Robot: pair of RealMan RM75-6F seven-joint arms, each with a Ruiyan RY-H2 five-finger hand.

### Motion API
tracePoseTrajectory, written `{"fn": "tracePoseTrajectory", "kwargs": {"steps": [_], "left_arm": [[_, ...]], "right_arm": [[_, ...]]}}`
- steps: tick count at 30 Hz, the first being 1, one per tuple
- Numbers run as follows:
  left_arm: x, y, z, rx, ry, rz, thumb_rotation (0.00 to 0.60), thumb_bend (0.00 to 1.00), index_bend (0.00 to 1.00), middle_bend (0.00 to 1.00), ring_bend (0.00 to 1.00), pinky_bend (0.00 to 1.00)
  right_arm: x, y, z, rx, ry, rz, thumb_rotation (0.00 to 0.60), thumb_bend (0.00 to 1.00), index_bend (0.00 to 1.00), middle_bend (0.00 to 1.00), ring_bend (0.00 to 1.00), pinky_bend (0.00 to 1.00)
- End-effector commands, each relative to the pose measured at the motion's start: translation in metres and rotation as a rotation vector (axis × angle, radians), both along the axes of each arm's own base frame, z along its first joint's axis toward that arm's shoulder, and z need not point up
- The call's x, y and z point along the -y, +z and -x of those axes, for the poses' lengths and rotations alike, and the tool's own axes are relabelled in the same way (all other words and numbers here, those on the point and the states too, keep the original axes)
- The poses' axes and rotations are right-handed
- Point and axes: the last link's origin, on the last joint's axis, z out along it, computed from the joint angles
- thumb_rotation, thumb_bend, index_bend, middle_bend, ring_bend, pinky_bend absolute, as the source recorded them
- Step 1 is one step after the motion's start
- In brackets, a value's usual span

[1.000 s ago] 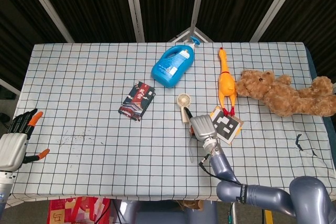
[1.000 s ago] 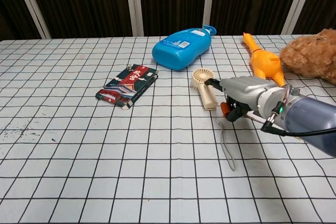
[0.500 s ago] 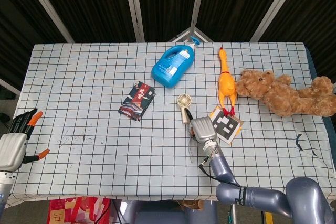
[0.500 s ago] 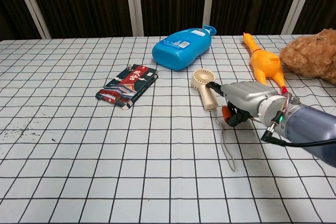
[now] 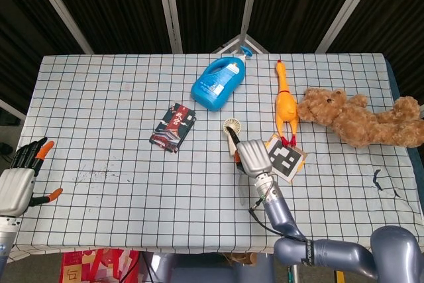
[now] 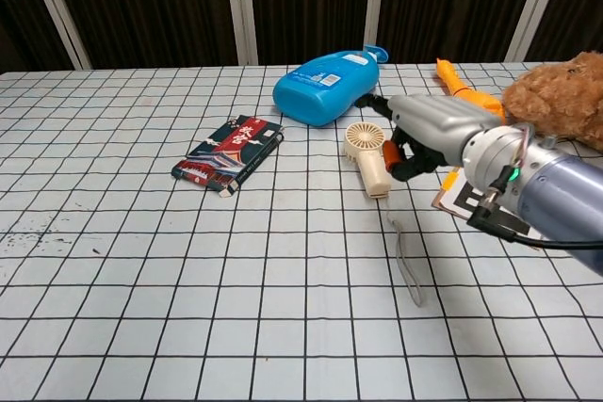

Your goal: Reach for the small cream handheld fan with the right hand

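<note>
Nearest us, our left hand (image 5: 16, 187) rests open at the table's (image 5: 99, 97) near left edge, fingers spread, holding nothing. Further in, our right hand (image 6: 426, 131) hovers with fingers curled just above the cream fan's (image 6: 366, 151) handle; whether it touches, we cannot tell. Beyond lies a blue bottle (image 6: 325, 85).
</note>
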Motion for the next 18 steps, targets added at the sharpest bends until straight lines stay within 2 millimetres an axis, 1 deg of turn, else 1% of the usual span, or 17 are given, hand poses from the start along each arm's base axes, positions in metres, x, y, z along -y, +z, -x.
{"fn": "tracePoseTrajectory", "kwargs": {"steps": [1,2,4,5,6,7,10,11,14,15,18], "left_arm": [[0.001,0.0,0.0,-0.003,-0.002,-0.002,0.6,0.09,0.0,0.0,0.0,0.0],[0.001,0.0,0.0,-0.004,-0.002,-0.003,0.6,0.09,0.0,0.0,0.0,0.0],[0.002,0.0,0.0,-0.005,-0.001,-0.006,0.6,0.09,0.0,0.0,0.0,0.0],[0.002,0.001,0.0,-0.007,-0.001,-0.008,0.6,0.09,0.0,0.0,0.0,0.0],[0.003,0.001,0.001,-0.01,-0.001,-0.009,0.6,0.09,0.0,0.0,0.0,0.0],[0.003,0.0,0.0,-0.011,-0.001,-0.009,0.6,0.09,0.0,0.0,0.0,0.0],[0.004,0.0,0.0,-0.022,-0.002,-0.009,0.6,0.09,0.0,0.0,0.0,0.0],[0.004,-0.001,0.0,-0.026,-0.005,-0.009,0.6,0.09,0.0,0.0,0.0,0.0],[0.003,-0.002,0.0,-0.039,-0.01,-0.017,0.6,0.09,0.0,0.0,0.0,0.0],[0.003,-0.003,0.001,-0.05,-0.01,-0.019,0.6,0.09,0.0,0.0,0.0,0.0],[0.004,-0.005,0.001,-0.067,-0.009,-0.023,0.6,0.09,0.0,0.0,0.0,0.0]], "right_arm": [[-0.013,0.031,0.009,0.011,0.05,0.062,0.6,0.74,0.0,0.57,0.6,0.57],[-0.018,0.038,0.015,-0.004,0.061,0.074,0.6,0.72,0.0,0.52,0.54,0.51],[-0.03,0.057,0.032,-0.039,0.07,0.093,0.6,0.66,0.0,0.38,0.37,0.34],[-0.035,0.065,0.04,-0.055,0.066,0.099,0.6,0.64,0.0,0.34,0.32,0.29],[-0.044,0.078,0.054,-0.083,0.054,0.11,0.6,0.6,0.0,0.29,0.24,0.22],[-0.05,0.085,0.062,-0.097,0.049,0.115,0.6,0.58,0.0,0.24,0.18,0.17],[-0.068,0.111,0.089,-0.15,0.023,0.146,0.6,0.53,0.0,0.15,0.05,0.08],[-0.078,0.123,0.103,-0.167,-0.002,0.164,0.6,0.52,0.0,0.13,0.03,0.07],[-0.099,0.142,0.128,-0.167,-0.063,0.175,0.6,0.49,0.0,0.05,0.0,0.03],[-0.108,0.152,0.138,-0.165,-0.086,0.184,0.6,0.48,0.0,0.02,0.0,0.01],[-0.125,0.17,0.156,-0.17,-0.101,0.22,0.6,0.47,0.0,0.0,0.0,0.0]]}}
